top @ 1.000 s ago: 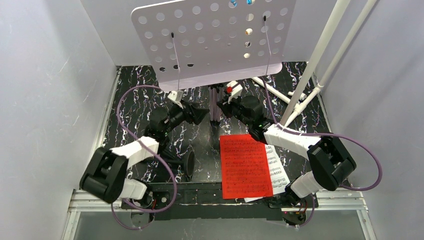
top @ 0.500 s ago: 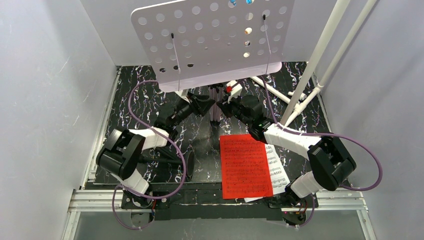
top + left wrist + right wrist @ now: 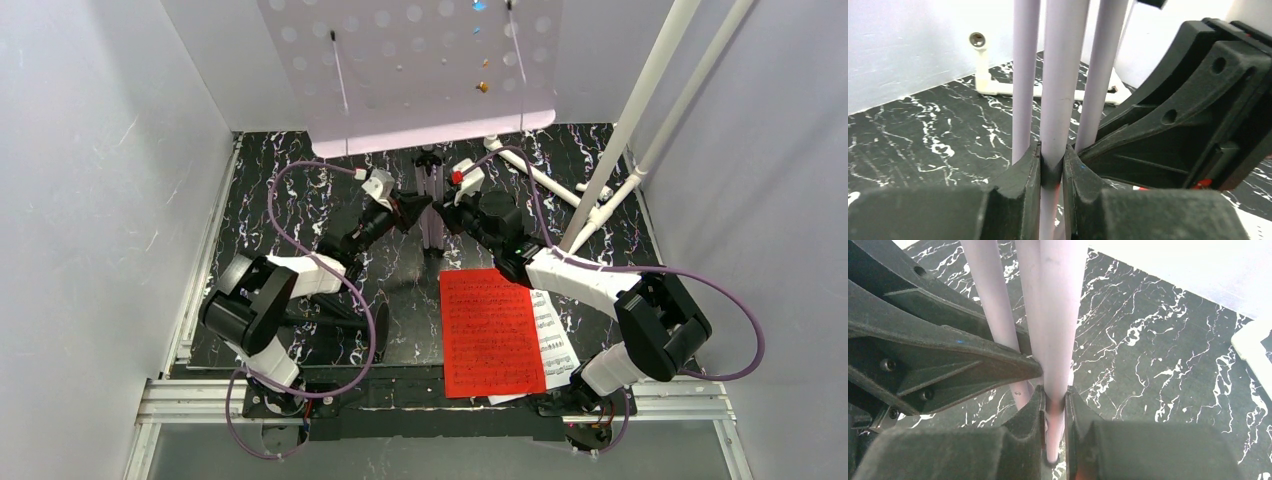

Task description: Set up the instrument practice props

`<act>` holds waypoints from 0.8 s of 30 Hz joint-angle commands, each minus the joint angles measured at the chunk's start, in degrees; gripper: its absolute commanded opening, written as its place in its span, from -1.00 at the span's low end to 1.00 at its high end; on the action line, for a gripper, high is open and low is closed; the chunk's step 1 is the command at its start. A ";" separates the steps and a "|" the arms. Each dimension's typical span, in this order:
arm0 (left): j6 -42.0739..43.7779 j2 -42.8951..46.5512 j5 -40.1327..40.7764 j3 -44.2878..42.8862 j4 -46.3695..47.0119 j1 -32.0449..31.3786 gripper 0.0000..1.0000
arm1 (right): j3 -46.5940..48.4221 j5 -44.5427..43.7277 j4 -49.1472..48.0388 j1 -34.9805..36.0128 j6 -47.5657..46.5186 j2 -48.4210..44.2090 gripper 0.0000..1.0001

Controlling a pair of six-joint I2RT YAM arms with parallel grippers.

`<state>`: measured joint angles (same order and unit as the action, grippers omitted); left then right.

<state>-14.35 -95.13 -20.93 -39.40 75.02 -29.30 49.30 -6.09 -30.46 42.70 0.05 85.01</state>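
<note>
Left gripper (image 3: 1052, 170): jaws drawn in narrow, pads pressed on either side of the middle of three lilac tubes, low on the lilac music stand (image 3: 430, 70); nothing else held. Right gripper (image 3: 1054, 405): likewise narrow, clamped on a tube of the same stand from the opposite side, just beside its partner.

Item 1, lilac music stand: upright at the middle rear of the marbled black table (image 3: 270, 200), perforated desk raised high toward the overhead camera, tubes below running close and parallel. Judged reason for the double hold: the tripod legs look bunched rather than spread, so the stand probably cannot balance alone; one grip can steady it while the other draws a leg outward. Which tube is post and which is leg cannot be told from the wrist views.

Item 2, red sheet-music page (image 3: 490, 330): flat on the table at the near edge, right of centre, overlapping a white sheet-music page (image 3: 558, 345) of which only the right strip shows. Not yet on the desk; judged parked within reach until the stand is steady.

Item 3, black microphone stand (image 3: 379, 328): lying on its side at the near left, round base toward the centre; the microphone head cannot be made out. Not yet upright.

Item 4, white pipe frame (image 3: 640, 100): right rear, no part of the task.

Task standing: early; pages and microphone untouched
</note>
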 commanded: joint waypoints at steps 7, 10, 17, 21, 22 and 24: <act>17.05 12.10 9.12 0.50 -17.42 1.06 -1.00 | -2.78 -6.61 -2.25 1.16 -5.44 -2.59 -0.97; 18.85 13.54 10.83 1.86 -17.95 1.00 -1.00 | -4.32 -9.40 -2.35 1.11 -7.13 -1.97 -0.97; 29.07 18.47 19.99 4.47 -24.70 1.16 -1.00 | -7.60 -18.08 2.06 1.15 -10.22 -4.66 -0.97; 29.64 21.36 18.20 5.85 -27.23 2.23 -1.00 | -9.55 -20.31 2.89 1.16 -11.20 -5.12 -0.97; 29.66 22.11 17.18 5.83 -28.30 2.21 -1.00 | -10.32 -21.14 2.25 1.09 -11.47 -5.18 -0.97; 29.16 23.52 16.30 5.62 -30.06 2.23 -1.00 | -11.31 -20.55 1.30 0.71 -11.08 -5.33 -0.97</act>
<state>7.27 -76.79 -13.74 -34.89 49.47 -31.31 41.95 -13.06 -35.14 47.03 -9.87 80.25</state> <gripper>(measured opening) 0.130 0.179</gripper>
